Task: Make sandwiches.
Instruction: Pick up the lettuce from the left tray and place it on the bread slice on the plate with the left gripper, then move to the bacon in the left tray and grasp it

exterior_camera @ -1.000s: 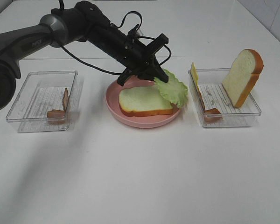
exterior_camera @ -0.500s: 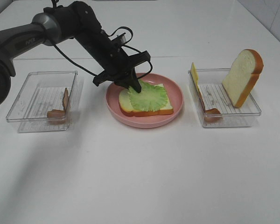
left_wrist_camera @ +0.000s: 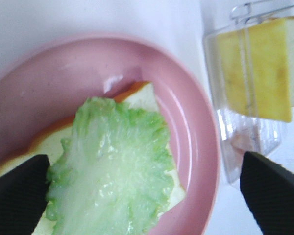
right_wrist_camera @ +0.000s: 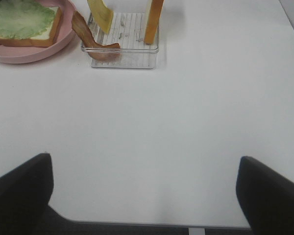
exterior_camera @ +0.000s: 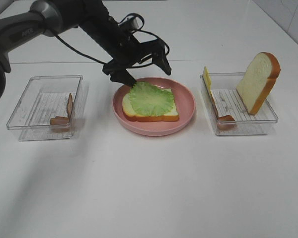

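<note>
Left gripper (exterior_camera: 147,73) spread wide; right gripper (right_wrist_camera: 147,193) likewise.

The plate (exterior_camera: 187,101) is glossy pink plastic with soft highlights on its rim. The lettuce (left_wrist_camera: 112,166) looks like crinkled, slightly shiny soft plastic. The bread (exterior_camera: 257,79) is matt and foam-like, its crust smooth. The trays (exterior_camera: 39,104) are clear hard plastic with ribbed floors. The bacon (right_wrist_camera: 83,29) has a wet gloss, the cheese (left_wrist_camera: 255,73) a smooth dull face. The table (exterior_camera: 149,188) is smooth matt white. The left gripper (exterior_camera: 149,75) has matt black fingers (left_wrist_camera: 272,191).
</note>
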Tool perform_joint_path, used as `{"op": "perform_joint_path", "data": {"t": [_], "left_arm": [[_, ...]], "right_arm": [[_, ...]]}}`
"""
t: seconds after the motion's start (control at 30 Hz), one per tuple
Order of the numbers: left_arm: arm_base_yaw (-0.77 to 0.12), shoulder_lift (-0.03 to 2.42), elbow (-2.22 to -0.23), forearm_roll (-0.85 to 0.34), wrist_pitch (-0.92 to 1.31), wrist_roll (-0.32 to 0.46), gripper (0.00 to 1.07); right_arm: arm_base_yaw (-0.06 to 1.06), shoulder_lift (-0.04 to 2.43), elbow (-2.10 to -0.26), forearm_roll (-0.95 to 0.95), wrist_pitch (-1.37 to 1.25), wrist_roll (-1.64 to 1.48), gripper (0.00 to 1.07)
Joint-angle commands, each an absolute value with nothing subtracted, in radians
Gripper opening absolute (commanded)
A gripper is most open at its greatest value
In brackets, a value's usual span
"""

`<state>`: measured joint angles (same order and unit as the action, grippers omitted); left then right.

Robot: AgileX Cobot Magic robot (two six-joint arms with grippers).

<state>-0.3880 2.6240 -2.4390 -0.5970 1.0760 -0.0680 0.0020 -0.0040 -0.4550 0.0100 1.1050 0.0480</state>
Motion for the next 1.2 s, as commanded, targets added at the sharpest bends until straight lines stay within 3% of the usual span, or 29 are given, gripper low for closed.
{"op": "perform_joint_path", "data": {"t": [0.03, 0.1, 0.2, 0.27, 0.63, 0.93, 1.2], "left_arm": [[-0.391, 2.584, -2.462, -0.581, 1.071, -0.068, 1.02], [-0.391, 2.547, -2.524, -0.477, 1.121, -0.126, 1.01], [-0.391, 2.540, -2.539, -0.451, 1.142, -0.146, 1.01], [-0.391, 2.535, -2.637, -0.299, 1.301, -0.216, 1.01], [-0.391, 2.454, -2.636, -0.204, 1.318, -0.219, 1.00], [-0.391, 2.250, -2.291, -0.181, 1.318, -0.195, 0.99], [-0.391, 2.044, -1.966, -0.032, 1.318, -0.196, 0.99]], "right_arm": [[-0.001, -0.038, -0.454, 0.012, 1.101, 0.052, 0.99], [-0.001, -0.038, -0.454, 0.012, 1.101, 0.052, 0.99], [-0.001, -0.038, -0.454, 0.012, 1.101, 0.052, 0.99], [-0.001, -0.038, -0.454, 0.012, 1.101, 0.052, 0.99], [-0.001, -0.038, -0.454, 0.012, 1.101, 0.052, 0.99], [-0.001, -0.038, -0.454, 0.012, 1.101, 0.052, 0.99], [-0.001, -0.038, -0.454, 0.012, 1.101, 0.052, 0.99]]}}
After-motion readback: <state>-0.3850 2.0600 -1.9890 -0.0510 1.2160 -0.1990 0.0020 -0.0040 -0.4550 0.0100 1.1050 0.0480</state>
